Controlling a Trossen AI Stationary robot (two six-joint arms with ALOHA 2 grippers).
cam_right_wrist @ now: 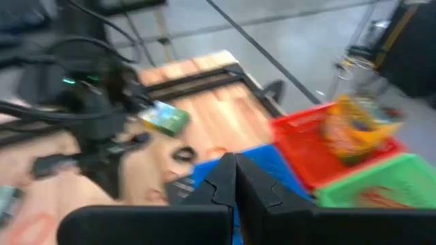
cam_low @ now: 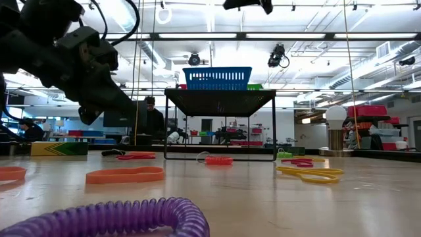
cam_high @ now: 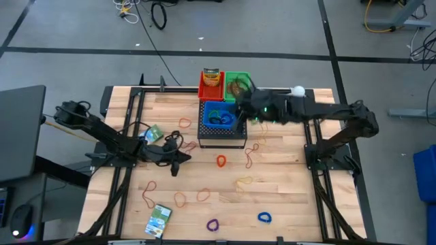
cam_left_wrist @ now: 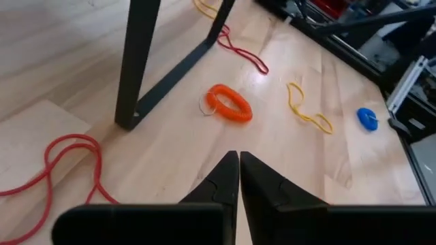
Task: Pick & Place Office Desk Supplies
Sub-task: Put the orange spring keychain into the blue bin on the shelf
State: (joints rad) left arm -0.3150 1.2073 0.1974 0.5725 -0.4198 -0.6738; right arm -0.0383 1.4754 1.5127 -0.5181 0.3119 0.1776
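Three bins sit on the black stand (cam_high: 223, 138) at the table's far middle: a red bin (cam_high: 211, 84), a green bin (cam_high: 238, 83) and a blue bin (cam_high: 222, 116), the blue one nearest us of the three. The right gripper (cam_high: 240, 111) hangs over the blue bin's right edge, fingers pressed together, nothing visibly held. The left gripper (cam_high: 178, 161) hovers low over the wood just left of the stand and a little nearer us, its fingers (cam_left_wrist: 227, 178) closed tip to tip and empty. Two green-white boxes: one box (cam_high: 152, 133) left of the stand beside the left arm, the other box (cam_high: 159, 219) far toward the near edge. Five thick loops lie on the table: a black loop left of the stand, a green loop right of it, an orange loop (cam_high: 221, 161) just in front of the stand, a purple loop (cam_high: 213, 224) and a blue loop (cam_high: 264, 218) down by the near edge. Thin rubber bands (cam_high: 251, 154) are scattered all around the stand, roughly eight or nine of them; overlaps make an exact count hard.
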